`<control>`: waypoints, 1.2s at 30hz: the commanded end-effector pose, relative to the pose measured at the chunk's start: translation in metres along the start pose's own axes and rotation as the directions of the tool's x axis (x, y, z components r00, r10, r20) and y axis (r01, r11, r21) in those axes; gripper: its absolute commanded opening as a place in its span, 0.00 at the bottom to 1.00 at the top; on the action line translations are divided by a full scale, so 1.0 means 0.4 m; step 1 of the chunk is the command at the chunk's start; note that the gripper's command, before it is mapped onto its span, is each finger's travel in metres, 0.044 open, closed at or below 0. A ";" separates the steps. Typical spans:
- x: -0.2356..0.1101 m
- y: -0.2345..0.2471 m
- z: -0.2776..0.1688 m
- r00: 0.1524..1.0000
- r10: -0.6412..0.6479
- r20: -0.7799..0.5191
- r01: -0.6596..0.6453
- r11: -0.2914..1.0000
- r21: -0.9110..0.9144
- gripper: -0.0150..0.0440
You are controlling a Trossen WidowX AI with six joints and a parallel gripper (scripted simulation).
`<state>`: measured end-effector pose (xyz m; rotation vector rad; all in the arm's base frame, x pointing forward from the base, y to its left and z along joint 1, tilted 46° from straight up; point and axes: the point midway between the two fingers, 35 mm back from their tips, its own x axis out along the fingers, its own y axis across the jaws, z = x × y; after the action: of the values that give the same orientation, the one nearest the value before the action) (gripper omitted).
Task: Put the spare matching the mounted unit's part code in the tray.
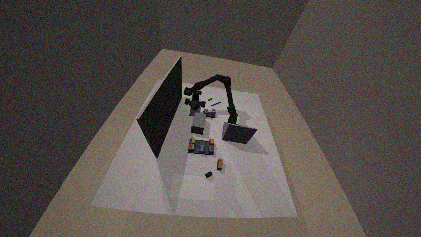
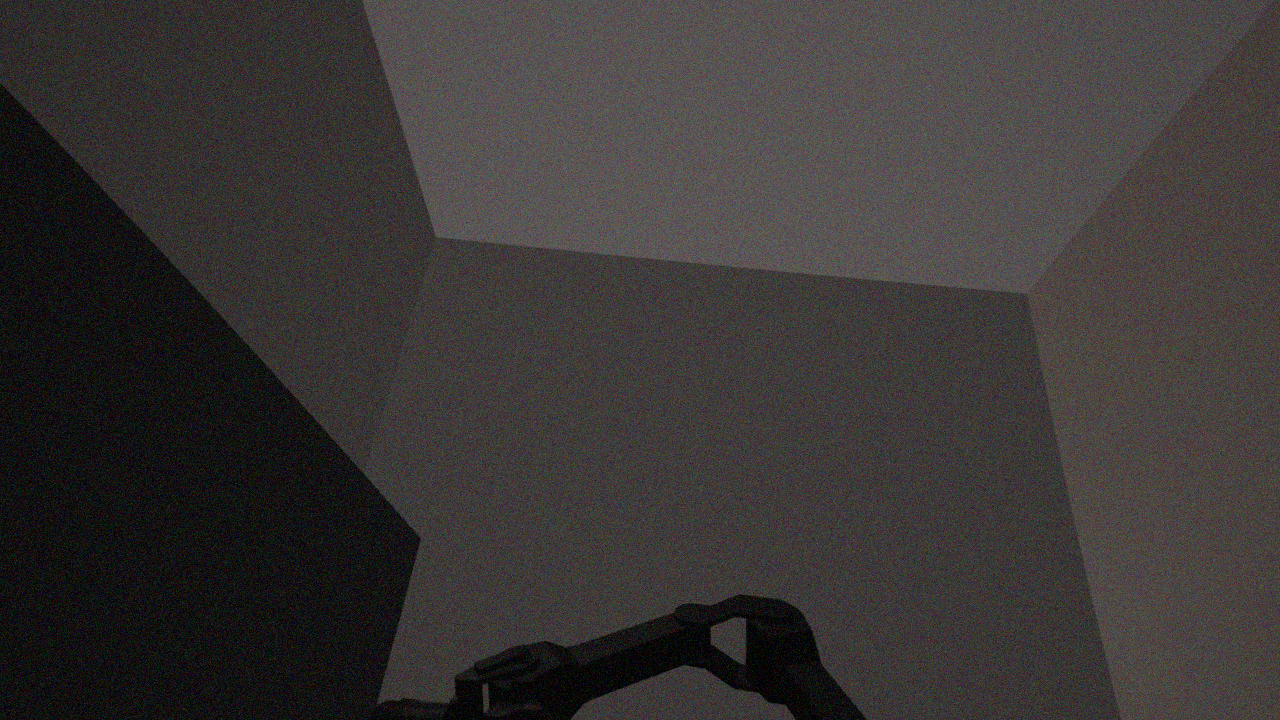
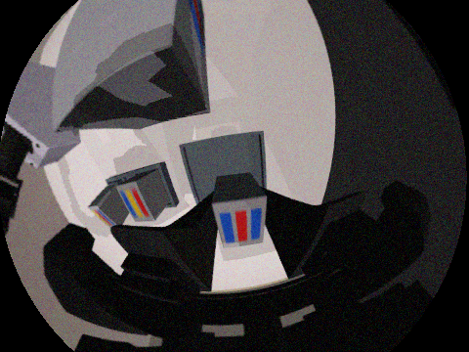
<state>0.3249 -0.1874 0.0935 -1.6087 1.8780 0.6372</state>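
My gripper is shut on a small grey spare whose label has blue, red and blue stripes. It holds the spare just above a flat grey tray. The mounted unit, a grey box, stands right beside the tray. Its striped back face shows only edge-on in the wrist view. Two more spares sit on a small dark pad next to the tray. A dark rack in front of the unit holds five striped spares.
A tall black panel stands close to the left of my gripper. A tilted dark board stands by the arm's base. A blue pen, a brown block and a small black piece lie on the white mat.
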 end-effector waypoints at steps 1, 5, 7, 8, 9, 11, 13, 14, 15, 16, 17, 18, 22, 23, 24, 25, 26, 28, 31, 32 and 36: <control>0.009 0.004 -0.001 1.000 0.003 -0.006 -0.003 1.000 -0.005 0.25; 0.017 0.006 -0.002 1.000 0.003 -0.007 -0.003 1.000 -0.005 0.25; 0.021 0.007 -0.002 1.000 0.003 -0.007 -0.003 1.000 -0.005 0.25; 0.023 0.007 -0.002 1.000 0.003 -0.007 -0.003 1.000 -0.005 0.25; 0.025 0.007 -0.002 1.000 0.003 -0.008 -0.003 1.000 -0.005 0.25; 0.029 0.008 -0.002 1.000 0.003 -0.008 -0.003 1.000 -0.005 0.25; 0.033 0.009 -0.002 1.000 0.003 -0.009 -0.003 1.000 -0.005 0.25; 0.035 0.010 -0.002 1.000 0.003 -0.009 -0.003 1.000 -0.005 0.25; 0.037 0.010 -0.002 1.000 0.003 -0.009 -0.003 1.000 -0.005 0.25; 0.039 0.011 -0.002 1.000 0.003 -0.009 -0.003 1.000 -0.005 0.25; 0.041 0.011 -0.002 1.000 0.003 -0.010 -0.003 1.000 -0.005 0.25; 0.043 0.012 -0.002 1.000 0.003 -0.010 -0.004 1.000 -0.005 0.25; 0.051 0.014 -0.002 1.000 0.004 -0.011 -0.004 1.000 -0.005 0.25; 0.044 0.010 -0.001 1.000 0.001 -0.006 -0.001 1.000 0.000 0.30; 0.044 0.010 -0.001 1.000 0.001 -0.006 -0.001 1.000 0.000 0.34; 0.044 0.010 -0.001 1.000 0.001 -0.006 -0.001 1.000 0.000 0.39; 0.044 0.010 -0.001 1.000 0.001 -0.006 -0.001 1.000 0.000 0.43; 0.044 0.010 -0.001 1.000 0.001 -0.006 -0.001 1.000 0.000 0.52; 0.044 0.010 -0.001 1.000 0.001 -0.006 -0.001 1.000 0.000 0.65; 0.044 0.010 -0.001 1.000 0.001 -0.006 -0.001 1.000 0.000 0.70; 0.044 0.010 -0.001 1.000 0.001 -0.006 -0.001 1.000 0.000 0.88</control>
<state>0.3190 -0.1994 0.0814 -1.6125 1.8824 0.6347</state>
